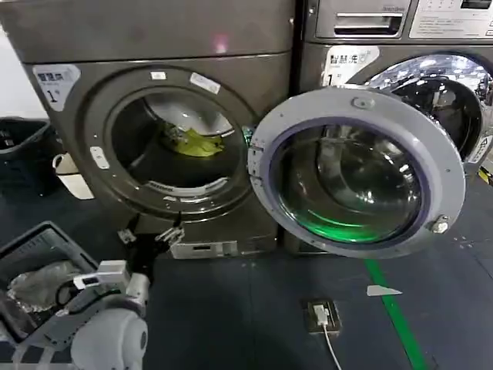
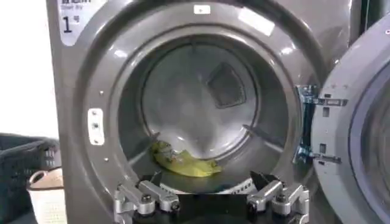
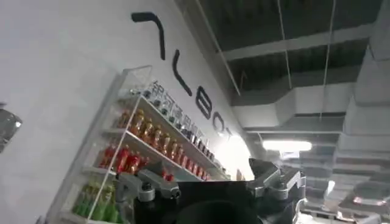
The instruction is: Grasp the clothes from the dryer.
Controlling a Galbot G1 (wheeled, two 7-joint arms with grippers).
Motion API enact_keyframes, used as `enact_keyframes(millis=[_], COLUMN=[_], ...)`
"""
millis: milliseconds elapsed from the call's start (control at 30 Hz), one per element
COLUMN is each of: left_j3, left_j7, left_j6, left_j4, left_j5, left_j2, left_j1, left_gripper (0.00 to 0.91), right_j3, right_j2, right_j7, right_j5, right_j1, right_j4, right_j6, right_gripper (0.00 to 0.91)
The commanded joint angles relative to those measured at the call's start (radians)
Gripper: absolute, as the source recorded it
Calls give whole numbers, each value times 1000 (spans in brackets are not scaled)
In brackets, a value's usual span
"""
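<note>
Yellow-green clothes (image 2: 183, 163), one piece that I could count, lay low inside the dryer (image 1: 85, 146), far behind its round hole. The left gripper (image 2: 210, 201) was nearer, empty and spread wide, just outside the hole. The right gripper (image 3: 210, 185) pointed away, spread wide too.

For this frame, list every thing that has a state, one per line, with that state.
dryer: porthole uncovered, drum not spinning as far as can be seen
glass door: swung wide open to the right
clothes: yellow-green piece lying loose in the drum, ungrasped
left gripper: open, in front of the porthole
right gripper: open, empty, pointed up toward a shelf and ceiling
</note>
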Motion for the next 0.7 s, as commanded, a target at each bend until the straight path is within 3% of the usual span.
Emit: enact_keyframes(millis=[33, 700], left_j3=[0, -3], left_j7=[1, 0], left_j6=[1, -1], left_j4=[-4, -12], left_j5=[-1, -3], left_j2=[1, 4], left_j1=[2, 5], left_gripper=[907, 907], right_j3=[1, 5], right_j2=[-1, 3], right_j7=[0, -1], right_j5=[4, 2], right_j1=[-1, -5], right_j4=[-1, 2], right_j6=[26, 38], right_gripper=[907, 907])
